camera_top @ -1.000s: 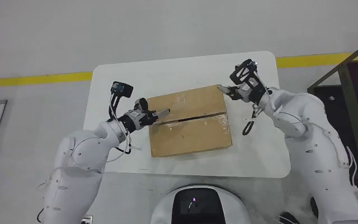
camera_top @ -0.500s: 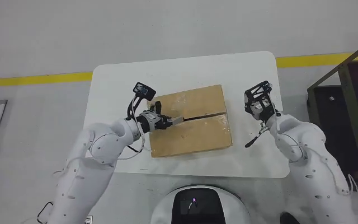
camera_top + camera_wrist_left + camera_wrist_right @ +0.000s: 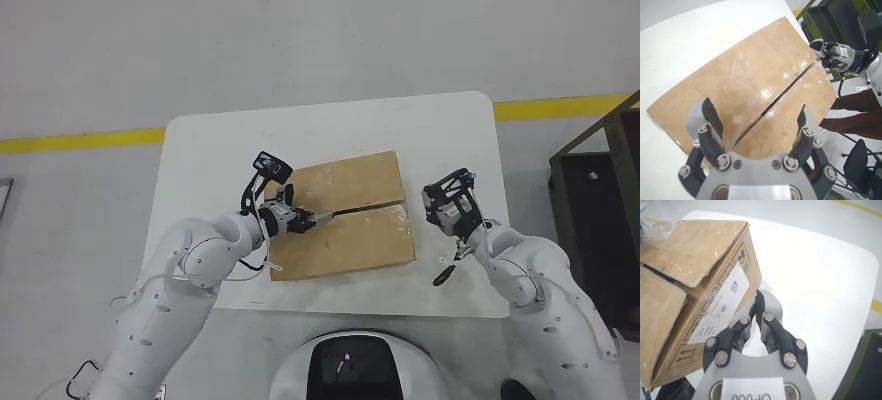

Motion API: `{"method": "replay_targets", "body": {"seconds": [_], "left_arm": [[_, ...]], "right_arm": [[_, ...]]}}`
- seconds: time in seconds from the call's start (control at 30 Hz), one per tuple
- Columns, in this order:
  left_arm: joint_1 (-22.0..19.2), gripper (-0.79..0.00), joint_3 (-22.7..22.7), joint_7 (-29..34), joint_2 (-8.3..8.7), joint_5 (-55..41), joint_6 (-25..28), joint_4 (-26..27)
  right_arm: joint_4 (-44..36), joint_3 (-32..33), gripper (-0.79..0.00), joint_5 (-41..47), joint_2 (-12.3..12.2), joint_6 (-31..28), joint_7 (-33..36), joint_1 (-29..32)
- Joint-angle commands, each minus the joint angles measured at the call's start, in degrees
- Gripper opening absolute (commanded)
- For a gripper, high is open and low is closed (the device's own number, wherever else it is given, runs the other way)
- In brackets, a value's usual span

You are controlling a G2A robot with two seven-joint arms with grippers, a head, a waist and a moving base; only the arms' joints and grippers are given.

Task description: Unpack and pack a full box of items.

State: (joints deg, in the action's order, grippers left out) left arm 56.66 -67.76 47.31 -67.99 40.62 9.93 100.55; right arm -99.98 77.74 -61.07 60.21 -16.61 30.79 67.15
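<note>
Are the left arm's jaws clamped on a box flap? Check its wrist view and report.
No, the left jaws stand wide open over the cardboard box, either side of its top seam, with nothing pinched between them.

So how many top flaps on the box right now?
2. The far flap and the near flap cover the top of the box, meeting at a narrow open seam. Any inner flaps underneath would be hidden.

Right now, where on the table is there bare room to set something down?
Bare: the strip of table beyond the box, and its far-left corner. Crowded: beside the box's right side, where the right end effector hangs; the left end effector hovers over the box.
</note>
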Motion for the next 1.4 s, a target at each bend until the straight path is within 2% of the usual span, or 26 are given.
{"method": "replay_targets", "body": {"seconds": [0.0, 0.07, 0.13, 0.17, 0.37, 0.53, 0.7, 1.1, 1.17, 1.2, 1.23, 1.27, 1.3, 1.33, 1.37], "left_arm": [[-0.22, -0.102, 0.42, -0.33, -0.05, 0.06, -0.18, -0.37], [-0.41, -0.151, 0.63, -0.68, -0.08, 0.26, -0.45, -0.67], [-0.45, -0.4, 0.73, -0.96, -0.08, 0.68, -0.7, -0.81], [-0.44, -0.422, 0.76, -1.02, -0.07, 0.71, -0.74, -0.8], [0.08, -0.453, 0.8, -0.04, 0.03, -0.44, -0.82, 1.36], [0.4, -0.514, 1.33, 0.02, 0.02, -1.03, -0.92, 2.78], [0.73, -0.508, 2.06, 0.12, -0.01, -1.46, -0.97, 3.76], [0.56, -0.671, 4.39, -0.25, -0.23, -1.2, -1.3, 5.77], [0.48, -0.662, 4.57, -0.55, -0.28, -1.25, -1.52, 6.5], [0.47, -0.622, 4.57, -0.7, -0.28, -1.21, -1.72, 6.92], [0.49, -0.425, 4.46, -0.89, -0.28, -1.12, -2.01, 7.35], [0.55, -0.372, 4.24, -1.04, -0.26, -1.1, -2.31, 7.77], [0.65, -0.372, 3.86, -1.29, -0.23, -1.15, -2.66, 8.27], [0.8, -0.339, 3.3, -1.53, -0.18, -1.26, -3.11, 8.81], [1.03, -0.262, 2.74, -1.62, -0.11, -1.41, -3.42, 9.34]], "right_arm": [[-0.29, -0.31, -0.785, -0.23, 0.04, -0.02, 0.02, 0.19], [-0.54, -0.47, -0.785, -0.38, 0.07, 0.01, 0.15, 0.36], [-0.79, -0.54, -0.785, -0.56, 0.07, -0.12, 0.41, 0.5], [-0.84, -0.51, -0.785, -0.59, 0.08, -0.13, 0.45, 0.53], [-0.85, -0.19, -0.785, -1.09, 0.07, -0.03, 1.07, 0.39], [-0.75, -0.07, -0.785, -1.5, 0.09, 0.16, 1.57, 0.01], [-0.91, -0.22, -0.785, -1.7, 0.16, 0.31, 1.75, -0.15], [-1.89, 0.78, -0.785, -1.86, 0.11, 0.52, 2.23, 0.74], [-2.18, 0.99, -0.785, -1.78, 0.1, 0.54, 2.37, 0.89], [-2.29, 1.13, -0.785, -1.69, 0.1, 0.54, 2.32, 0.93], [-2.39, 1.3, -0.785, -1.45, 0.09, 0.52, 2.29, 0.96], [-2.54, 1.53, -0.785, -1.24, 0.08, 0.45, 2.41, 0.93], [-2.8, 1.84, -0.785, -1.0, 0.05, 0.36, 2.61, 0.87], [-3.1, 2.23, -0.785, -0.65, 0.02, 0.24, 2.72, 0.81], [-3.3, 2.63, -0.785, -0.39, -0.03, 0.0, 2.89, 0.81]]}}
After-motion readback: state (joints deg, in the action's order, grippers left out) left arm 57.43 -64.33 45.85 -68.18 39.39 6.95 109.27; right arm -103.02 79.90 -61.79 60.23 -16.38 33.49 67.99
